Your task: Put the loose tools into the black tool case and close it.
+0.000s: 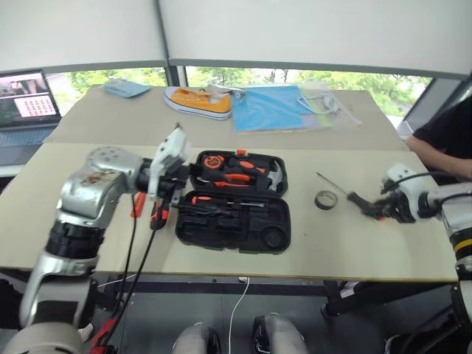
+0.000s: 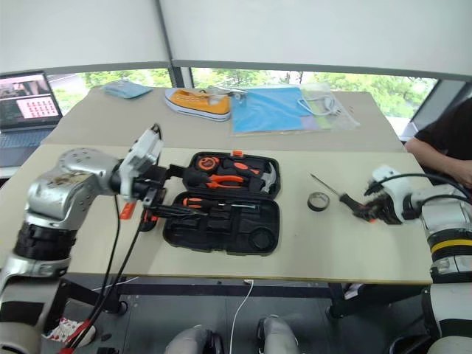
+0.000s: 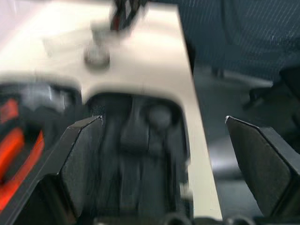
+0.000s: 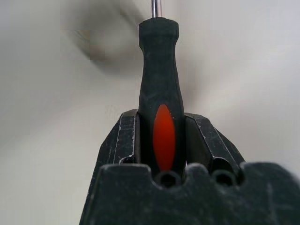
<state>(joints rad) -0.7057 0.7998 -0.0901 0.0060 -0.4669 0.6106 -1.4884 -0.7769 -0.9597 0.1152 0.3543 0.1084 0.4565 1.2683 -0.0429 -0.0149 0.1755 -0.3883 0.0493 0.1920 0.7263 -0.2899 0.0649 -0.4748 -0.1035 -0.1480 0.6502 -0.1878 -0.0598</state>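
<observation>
Desk (image 1: 354, 251), pale top, two joined sections.

Item 1: black tool case (image 1: 234, 200), lying open, centre of near desk section. Far half holds pliers (image 1: 234, 175) w/ orange handles, hammer (image 1: 276, 177) w/ steel head, orange-black round item at its left end. Near half: orange-handled tool along the hinge side, round recess at right corner, rest dark, can't tell contents.

Item 2: screwdriver (image 4: 159, 89), black handle w/ orange inset, steel shaft pointing away from wrist. Held in right gripper (image 2: 366, 207), fingers (image 4: 123, 140) clamped on both sides of handle. Position: right of case, over the desk near the right edge; whether the shaft tip touches the desk, can't tell.

Item 3: small dark tape roll (image 1: 326, 199), flat on desk, betw. case and right gripper, near the screwdriver shaft, apart from case.

Item 4: orange-black tool (image 1: 156, 214) on desk just left of case, partly hidden by left arm; type unclear.

Left gripper (image 1: 171, 177): at case's left end, above it, fingers (image 3: 79, 159) spread wide, nothing betw. them; wrist view looks along the case's near half toward the tape roll.

Misc, far desk section: yellow-orange shoe (image 1: 198, 102), blue sheet (image 1: 274, 108), clear plastic bag (image 1: 324, 103), blue cloth (image 1: 125, 88). Laptop (image 1: 26, 103) at far left, screen lit. Person's dark sleeve (image 1: 447, 140) at right edge.
</observation>
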